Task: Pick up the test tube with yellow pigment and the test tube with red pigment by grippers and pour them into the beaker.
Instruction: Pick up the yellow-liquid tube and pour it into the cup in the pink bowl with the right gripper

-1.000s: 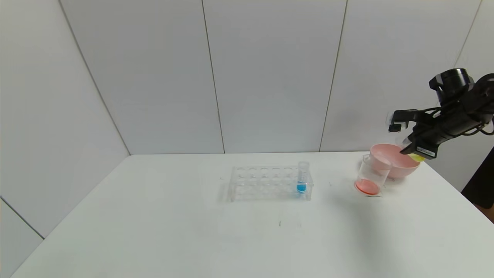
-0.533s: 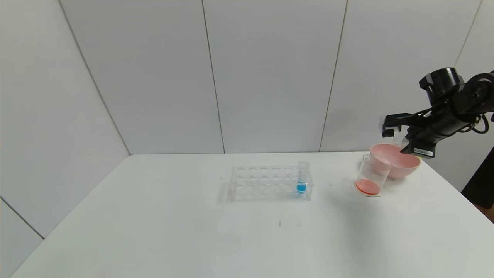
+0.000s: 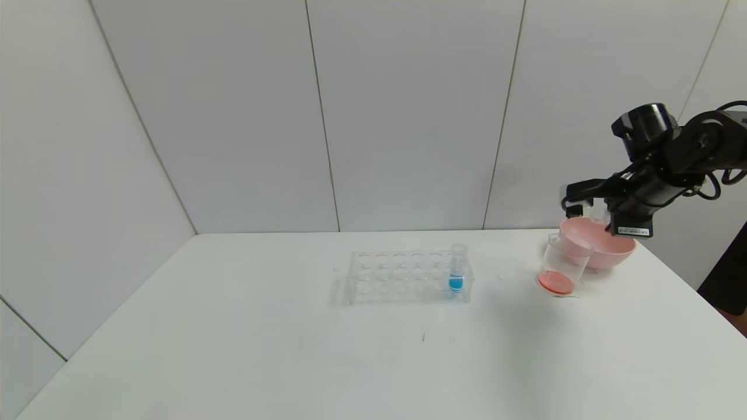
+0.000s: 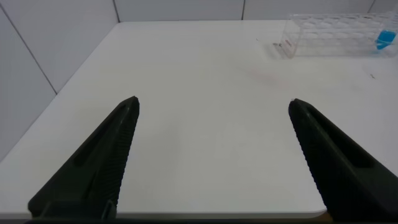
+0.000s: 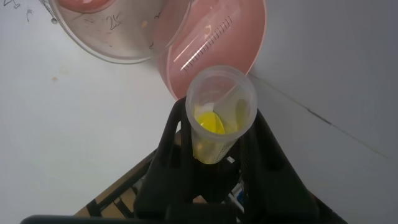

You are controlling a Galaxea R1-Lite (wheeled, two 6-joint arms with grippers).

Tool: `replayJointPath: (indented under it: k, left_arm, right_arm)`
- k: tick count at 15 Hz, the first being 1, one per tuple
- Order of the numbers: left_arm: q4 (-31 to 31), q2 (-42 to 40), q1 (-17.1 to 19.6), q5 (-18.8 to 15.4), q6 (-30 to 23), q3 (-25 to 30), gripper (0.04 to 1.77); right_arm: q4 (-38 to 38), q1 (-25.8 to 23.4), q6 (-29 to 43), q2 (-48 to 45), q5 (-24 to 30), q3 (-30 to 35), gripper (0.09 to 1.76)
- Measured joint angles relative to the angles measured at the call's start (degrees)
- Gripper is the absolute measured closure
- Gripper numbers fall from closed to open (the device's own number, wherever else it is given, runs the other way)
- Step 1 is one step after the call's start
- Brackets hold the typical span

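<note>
The right pincer [image 3: 607,224], clamped on the test tube with yellow pigment [image 5: 217,122], has turned above the pink bowl [image 3: 601,248], near the beaker [image 3: 561,265].

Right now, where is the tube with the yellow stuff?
The yellow tube is clamped in the right gripper, on the table's right side above the pink bowl, beside the beaker.

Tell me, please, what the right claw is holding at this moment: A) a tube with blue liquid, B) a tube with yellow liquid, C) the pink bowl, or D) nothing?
B: the right wrist view shows the right claw shut on the test tube with yellow pigment.
</note>
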Motion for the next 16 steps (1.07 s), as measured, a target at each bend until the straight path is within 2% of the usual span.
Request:
replayJointPath:
  k: [4,16]
  left_arm:
    - [0.0,0.0,0.0,0.0,0.02,0.0,0.09]
    - [0.0,0.0,0.0,0.0,0.0,0.0,0.09]
  right_arm:
    - [1.96,1.18,-1.52,0.35,-4.88,0.0,1.35]
    - [-1.16,5.11,-6.92,2.79,-17.97,0.0,1.35]
